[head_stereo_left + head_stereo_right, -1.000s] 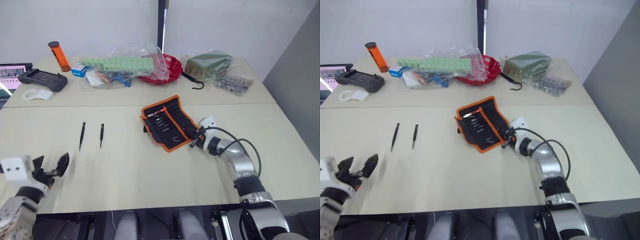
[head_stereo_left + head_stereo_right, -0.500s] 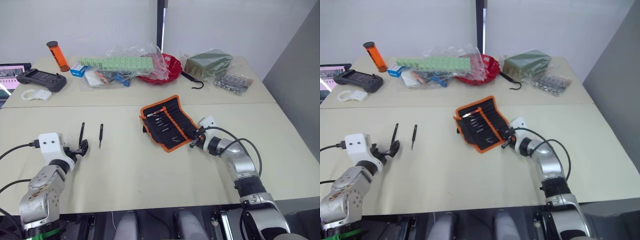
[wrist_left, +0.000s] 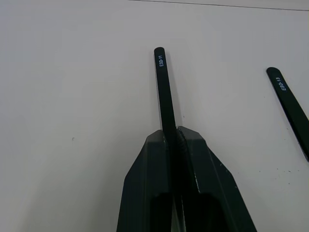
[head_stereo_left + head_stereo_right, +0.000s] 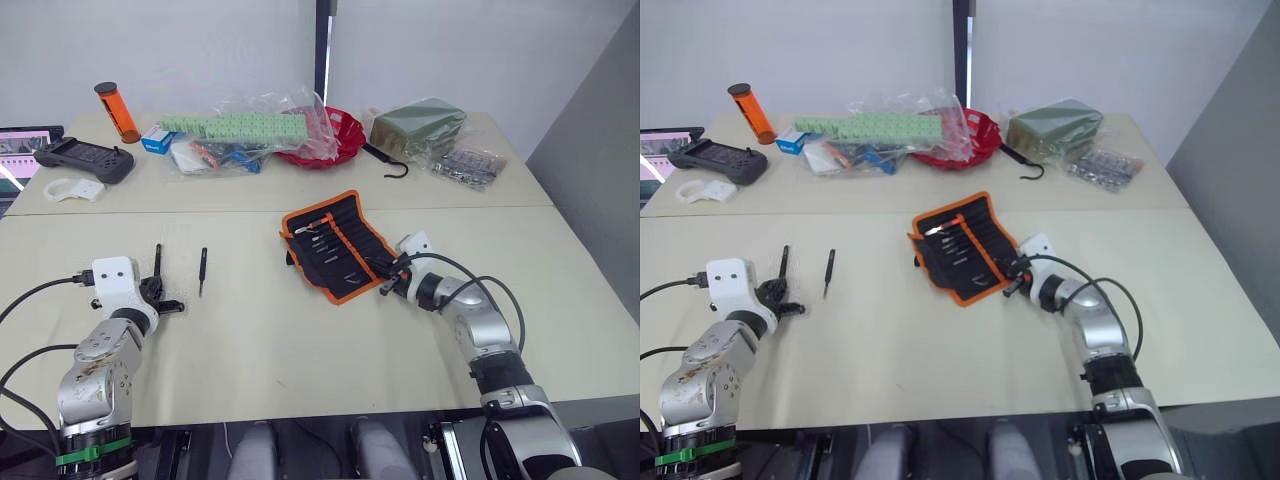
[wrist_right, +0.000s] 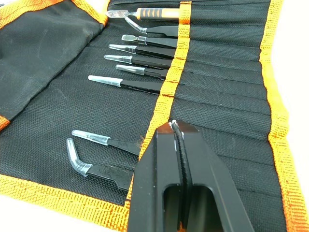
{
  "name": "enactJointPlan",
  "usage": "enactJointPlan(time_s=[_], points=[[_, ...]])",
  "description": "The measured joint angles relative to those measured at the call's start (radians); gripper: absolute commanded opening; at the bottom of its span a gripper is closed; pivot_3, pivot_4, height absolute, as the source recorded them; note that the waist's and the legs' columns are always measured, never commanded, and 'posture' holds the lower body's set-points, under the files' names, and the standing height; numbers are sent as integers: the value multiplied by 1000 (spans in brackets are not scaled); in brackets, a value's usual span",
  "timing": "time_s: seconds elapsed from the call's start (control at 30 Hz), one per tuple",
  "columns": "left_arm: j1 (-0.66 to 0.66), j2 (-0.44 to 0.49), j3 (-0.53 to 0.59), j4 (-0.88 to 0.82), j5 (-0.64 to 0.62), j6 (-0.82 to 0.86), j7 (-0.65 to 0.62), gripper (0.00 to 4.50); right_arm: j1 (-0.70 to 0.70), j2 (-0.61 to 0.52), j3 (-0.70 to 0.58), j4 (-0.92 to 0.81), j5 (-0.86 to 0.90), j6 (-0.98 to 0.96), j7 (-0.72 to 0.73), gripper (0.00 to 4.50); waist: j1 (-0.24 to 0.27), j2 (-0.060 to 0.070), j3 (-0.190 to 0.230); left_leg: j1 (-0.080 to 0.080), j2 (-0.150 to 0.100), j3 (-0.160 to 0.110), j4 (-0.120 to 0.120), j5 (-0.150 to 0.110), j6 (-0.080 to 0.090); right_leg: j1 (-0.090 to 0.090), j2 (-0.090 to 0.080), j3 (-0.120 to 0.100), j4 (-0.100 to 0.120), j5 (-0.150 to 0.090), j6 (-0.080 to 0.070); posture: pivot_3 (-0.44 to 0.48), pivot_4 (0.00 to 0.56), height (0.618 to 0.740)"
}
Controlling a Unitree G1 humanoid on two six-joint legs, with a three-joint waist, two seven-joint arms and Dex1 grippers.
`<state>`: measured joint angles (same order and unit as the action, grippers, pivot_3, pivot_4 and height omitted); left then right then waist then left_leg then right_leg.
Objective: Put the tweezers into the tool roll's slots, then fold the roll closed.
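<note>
Left gripper point(image 3: 175, 137) is pinched on one of the tweezers point(image 3: 164, 89) lying on the table point(image 4: 260, 330); a second tweezer point(image 4: 203, 270) lies just right of it. Right gripper point(image 5: 175, 128), fingers pressed together, sits over the slots point(image 5: 222, 92) at the open tool roll's point(image 4: 335, 245) right near edge.

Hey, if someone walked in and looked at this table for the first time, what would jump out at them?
Probably the tool roll, black with bright orange binding, lying open mid-table with tools already in its slots and the right gripper closed at its near edge. Next, the left gripper, shut on one of the tweezers, with a second pair loose on the table beside it.
</note>
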<state>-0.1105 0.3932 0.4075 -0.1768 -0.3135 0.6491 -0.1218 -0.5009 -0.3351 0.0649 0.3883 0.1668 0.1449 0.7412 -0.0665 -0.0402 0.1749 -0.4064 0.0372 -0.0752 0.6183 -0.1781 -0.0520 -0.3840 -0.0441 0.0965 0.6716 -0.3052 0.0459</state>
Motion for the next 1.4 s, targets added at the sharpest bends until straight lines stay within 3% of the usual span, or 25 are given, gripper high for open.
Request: enactJointPlan(time_s=[0.13,0.3,0.5,0.6,0.73,0.87,1.0,1.23,1.4], points=[[-9,5,2,10,-2,-15,-14,19,0,0,1,-7,-5,5,0,0,-1,0,0,-1,0,0,0,0,0,-1,0,0,0,0,0,0,150,740],[-34,75,-1,-24,-19,-1,-76,19,4,-1,0,-17,-5,12,-1,0,-1,0,0,-1,0,0,-1,0,0,-1,0,0,0,0,0,0,150,740],[-165,148,-74,-134,-127,100,-209,19,10,-2,0,-29,-7,18,-8,0,0,0,0,-1,0,0,-1,0,0,-1,0,0,-1,0,0,0,150,740],[-265,225,-161,-190,-200,172,-318,19,16,1,3,-43,-8,19,-18,0,-3,0,0,-1,0,0,-2,0,0,-1,0,0,-1,0,0,0,150,740],[-402,271,-315,-201,-190,232,-372,19,37,3,3,-71,-9,20,-32,0,-3,0,1,-1,-1,-1,-4,0,0,-1,0,0,-1,0,0,0,150,740],[-583,252,-442,-132,-193,356,-401,19,53,2,1,-93,-9,22,-48,0,-1,0,1,-2,-1,-1,-4,0,0,-2,0,0,-2,0,1,0,150,740],[-722,246,-572,-29,-202,401,-530,19,71,2,0,-120,-9,28,-65,0,-3,1,1,-2,-1,-1,-6,0,0,-2,1,0,-2,0,1,0,150,740],[-845,240,-825,161,-81,361,-710,19,106,3,-3,-165,-8,38,-97,0,1,2,2,-4,-1,-2,-6,1,0,-3,1,0,-5,0,1,0,150,740],[-908,183,-907,237,-9,351,-762,19,123,7,-5,-192,-8,44,-119,0,2,2,2,-5,-2,-2,-5,1,0,-3,1,0,-6,-1,1,0,150,740]])
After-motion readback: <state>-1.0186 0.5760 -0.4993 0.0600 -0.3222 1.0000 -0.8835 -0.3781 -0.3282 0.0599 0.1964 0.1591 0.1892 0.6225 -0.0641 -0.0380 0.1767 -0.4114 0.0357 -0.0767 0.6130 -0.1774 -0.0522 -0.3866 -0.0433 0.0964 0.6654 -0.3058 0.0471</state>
